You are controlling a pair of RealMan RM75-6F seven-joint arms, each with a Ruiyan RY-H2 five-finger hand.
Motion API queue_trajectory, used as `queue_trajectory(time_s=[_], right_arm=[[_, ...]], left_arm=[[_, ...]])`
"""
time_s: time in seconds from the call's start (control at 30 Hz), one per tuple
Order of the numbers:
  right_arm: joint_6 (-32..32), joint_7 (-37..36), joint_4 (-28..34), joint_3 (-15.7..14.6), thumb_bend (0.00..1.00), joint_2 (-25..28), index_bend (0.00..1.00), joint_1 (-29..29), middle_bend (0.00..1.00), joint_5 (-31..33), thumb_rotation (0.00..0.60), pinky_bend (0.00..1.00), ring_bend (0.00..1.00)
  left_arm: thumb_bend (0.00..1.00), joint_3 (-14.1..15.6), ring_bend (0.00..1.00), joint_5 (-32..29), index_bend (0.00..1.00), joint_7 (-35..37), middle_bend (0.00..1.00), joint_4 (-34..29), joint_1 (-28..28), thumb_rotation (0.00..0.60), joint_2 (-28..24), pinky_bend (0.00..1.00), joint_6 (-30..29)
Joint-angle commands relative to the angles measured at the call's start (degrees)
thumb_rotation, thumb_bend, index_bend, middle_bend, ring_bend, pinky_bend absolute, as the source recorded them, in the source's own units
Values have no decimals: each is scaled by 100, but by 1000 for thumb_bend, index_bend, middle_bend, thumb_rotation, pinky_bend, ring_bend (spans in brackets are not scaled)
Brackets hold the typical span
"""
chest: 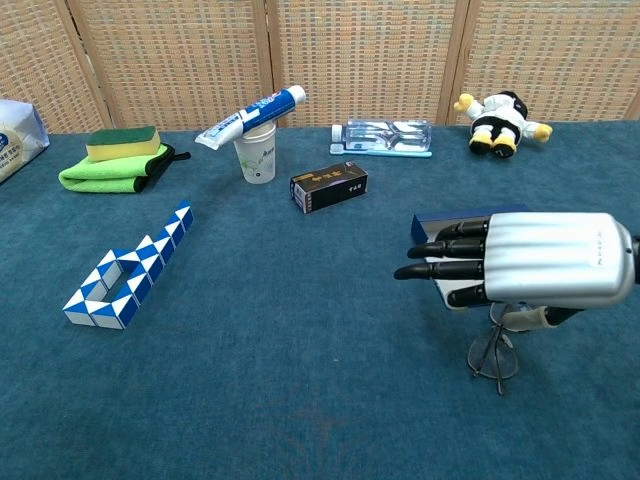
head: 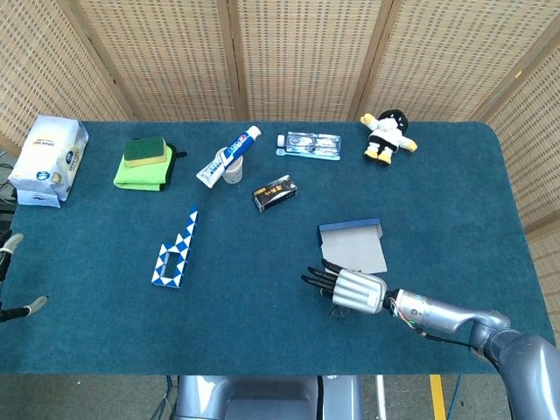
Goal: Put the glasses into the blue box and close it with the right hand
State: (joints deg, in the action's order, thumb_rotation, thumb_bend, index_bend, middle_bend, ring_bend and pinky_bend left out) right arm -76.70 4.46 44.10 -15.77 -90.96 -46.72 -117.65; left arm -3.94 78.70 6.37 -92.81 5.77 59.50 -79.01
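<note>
head view:
right hand (head: 348,290): hovering low over the surface near its front edge, right of centre, fingers stretched out flat toward the left and a little apart.
glasses (head: 334,312): only a thin dark bit of frame peeks out at the hand's front side; whether any finger has them, cannot tell from up here.
blue box (head: 352,246): lying open just behind the hand, toward the back edge, pale inside showing, blue rim along its far side.
left hand (head: 10,278): only dark fingertips show at the surface's left edge, well apart from everything; its state is unreadable.
nearer arm: the right one, by a long way.

chest view:
right hand (chest: 520,260): big in frame at the right, silver back facing us, dark fingers extended and parted, palm turned down.
glasses (chest: 494,355): under the hand, standing up on one lens with the frame rising to the underside of the palm; they look pinched there by the thumb, though the contact itself is hidden.
blue box (chest: 445,222): its blue wall shows just behind the fingers, touching none of them.
the relation that counts: box sits behind the hand, glasses hang beneath it, so i'd judge the coming move is a short carry toward the back edge.
watch for: that tall, thin hang; the lens could catch the box wall.
</note>
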Motion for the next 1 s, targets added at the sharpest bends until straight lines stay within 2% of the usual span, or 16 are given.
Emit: queue_trajectory(time_s=[0.03, 0.43, 0.87, 1.0], right_arm=[[-47, -27, 91, 19, 363, 69, 392, 24, 38, 30, 600, 187, 0], [136, -50, 529, 5, 363, 355, 392, 119, 38, 171, 600, 187, 0], [504, -171, 382, -4, 364, 203, 392, 187, 38, 294, 600, 187, 0], [503, -222, 348, -16, 401, 163, 419, 188, 39, 272, 600, 187, 0]], left_arm=[[0, -1, 0, -8, 0, -9, 0, -3, 2, 600, 3, 0, 3], [0, 4, 0, -15, 0, -52, 0, -9, 10, 600, 16, 0, 16], [0, 3, 0, -44, 0, -90, 0, -28, 14, 600, 25, 0, 33], [0, 3, 0, -57, 0, -106, 0, -28, 24, 600, 33, 0, 53]])
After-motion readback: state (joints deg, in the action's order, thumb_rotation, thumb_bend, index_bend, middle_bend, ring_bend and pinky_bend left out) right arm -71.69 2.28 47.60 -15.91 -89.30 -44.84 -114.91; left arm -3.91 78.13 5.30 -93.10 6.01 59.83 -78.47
